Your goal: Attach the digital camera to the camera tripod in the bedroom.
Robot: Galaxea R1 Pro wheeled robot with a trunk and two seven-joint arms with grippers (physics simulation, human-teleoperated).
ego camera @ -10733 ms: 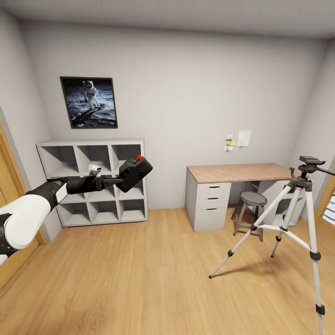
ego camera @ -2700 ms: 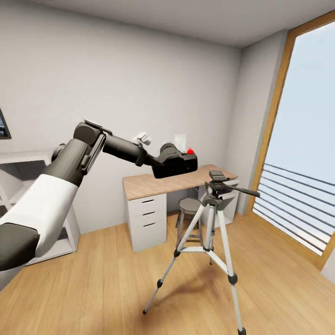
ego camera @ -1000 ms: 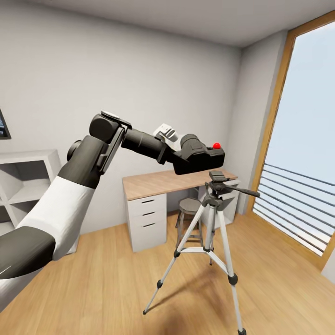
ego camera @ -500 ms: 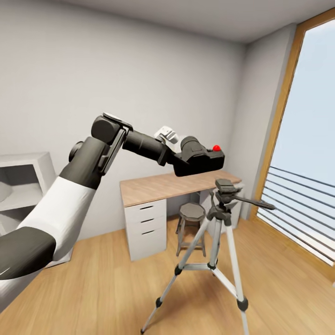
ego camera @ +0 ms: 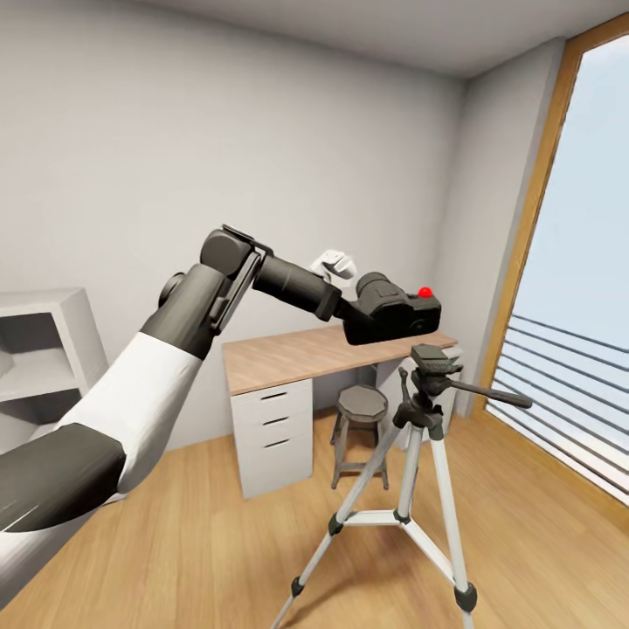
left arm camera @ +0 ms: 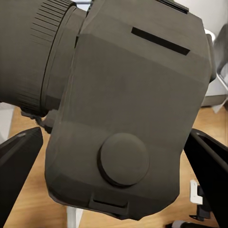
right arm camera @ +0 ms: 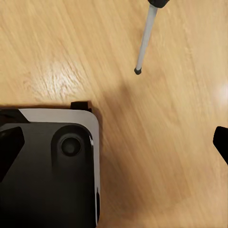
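Observation:
The black digital camera (ego camera: pixel 391 316), red button (ego camera: pixel 425 292) on top, hangs in the air with my left gripper (ego camera: pixel 354 311) shut on it. It sits just above and slightly left of the camera tripod's dark grey head (ego camera: pixel 433 357). Whether they touch I cannot tell. The camera tripod (ego camera: pixel 411 472) stands on the wood floor, its pan handle (ego camera: pixel 489 393) pointing right. In the left wrist view the camera body (left arm camera: pixel 128 104) is held between both fingers (left arm camera: pixel 19 161). My right gripper (right arm camera: pixel 114 147) is open over the floor, a tripod leg (right arm camera: pixel 145 38) beyond it.
A wood-topped white desk (ego camera: pixel 288 354) stands against the back wall with a grey round stool (ego camera: pixel 361 407) under it. The tall window (ego camera: pixel 577 288) is at the right, a grey shelf (ego camera: pixel 44 349) at the left. My own base (right arm camera: pixel 47 166) shows near the right gripper.
The view has shifted as the robot came nearer the tripod. My left arm has carried the camera right and down, closer over the tripod head.

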